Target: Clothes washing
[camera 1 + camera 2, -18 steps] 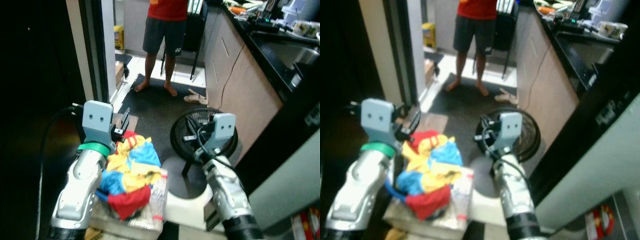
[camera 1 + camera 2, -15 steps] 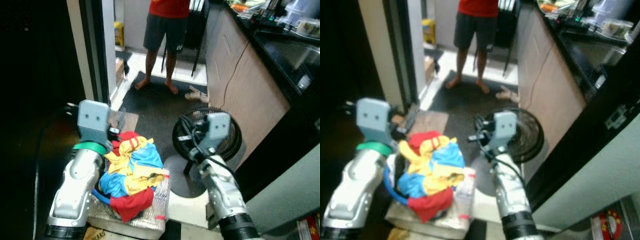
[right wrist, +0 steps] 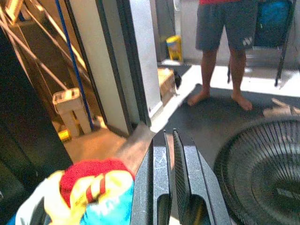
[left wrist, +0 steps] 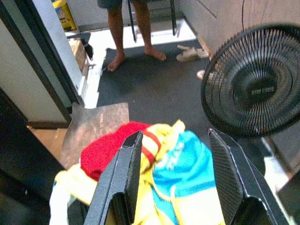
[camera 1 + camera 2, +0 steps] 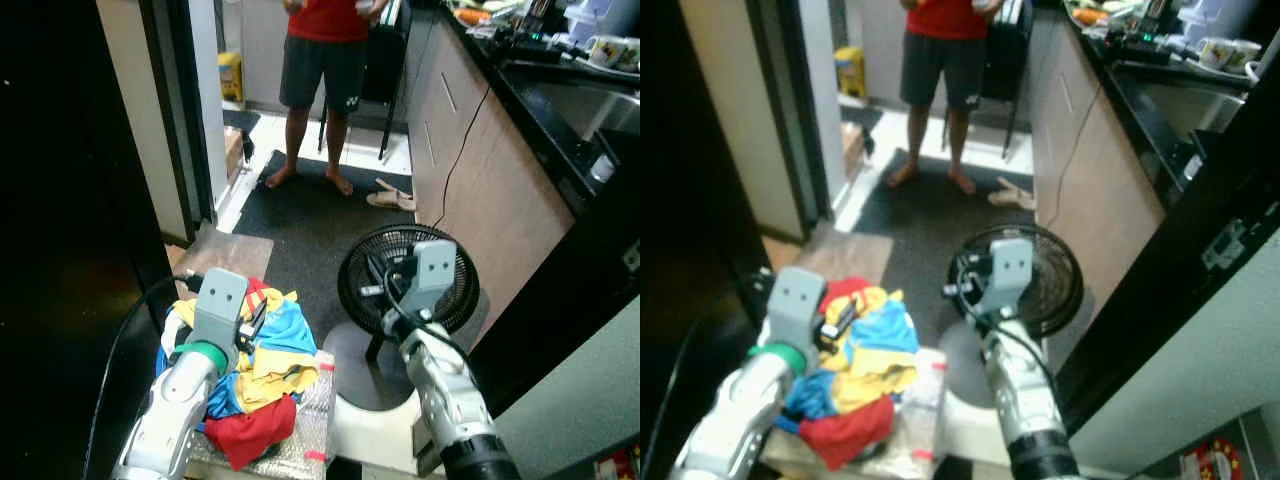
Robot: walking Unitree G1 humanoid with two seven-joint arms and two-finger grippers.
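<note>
The left gripper (image 4: 171, 180) is hovering with fingers wide over the pile of clothes (image 5: 255, 365) lying beside the floor fan (image 5: 400, 285). The right gripper (image 3: 169, 176) is hanging with fingers pressed together, holding nothing

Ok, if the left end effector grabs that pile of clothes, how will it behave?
The pile of clothes looks crumpled, so it is probably floppy and light. A pinch would likely lift one garment, trailing others. The left end effector is open above it.

Dark mat (image 5: 320, 215), tan cabinets (image 5: 470, 150), perhaps a kitchen.
</note>
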